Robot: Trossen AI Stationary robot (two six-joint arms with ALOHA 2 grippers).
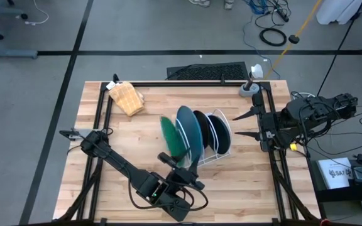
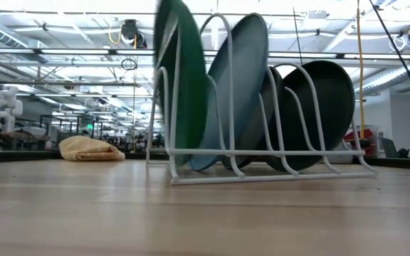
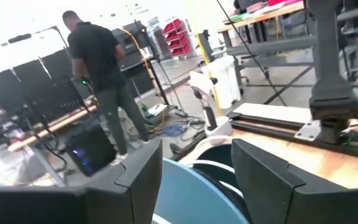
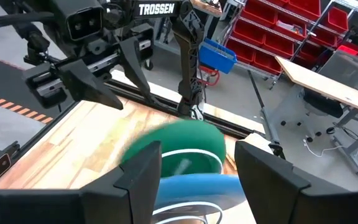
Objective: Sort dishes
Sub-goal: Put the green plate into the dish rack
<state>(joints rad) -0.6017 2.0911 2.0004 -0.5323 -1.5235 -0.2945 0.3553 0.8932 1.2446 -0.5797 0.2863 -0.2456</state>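
On the left part of the wooden desk (image 1: pixel 105 188), the left gripper (image 1: pixel 182 167) is reaching toward the near end of the white wire rack (image 1: pixel 217 154). Its jaws are standing half open and are not holding anything; the large green round flat plate (image 1: pixel 170 138) is just beside them, at the rack's left end. This green plate is looking blurred and tilted, and I cannot tell if it is sitting fully in a slot. Far behind, near the desk's left back corner, the tan folded cloth (image 1: pixel 127 98) is lying alone.

Next to the green plate, the large bright blue round plate (image 1: pixel 188 132) is standing on its edge in the rack. After it the smaller black plate and then the smaller dark teal plate are standing in the following slots, each leaning a little.

At the right edge of the desk, the right gripper (image 1: pixel 244 124) is hanging well apart from the rack, pointing toward it. Its jaws are half open and empty.

In the left wrist view, a person (image 3: pixel 101 74) in dark clothes is standing in the room beyond the desk.
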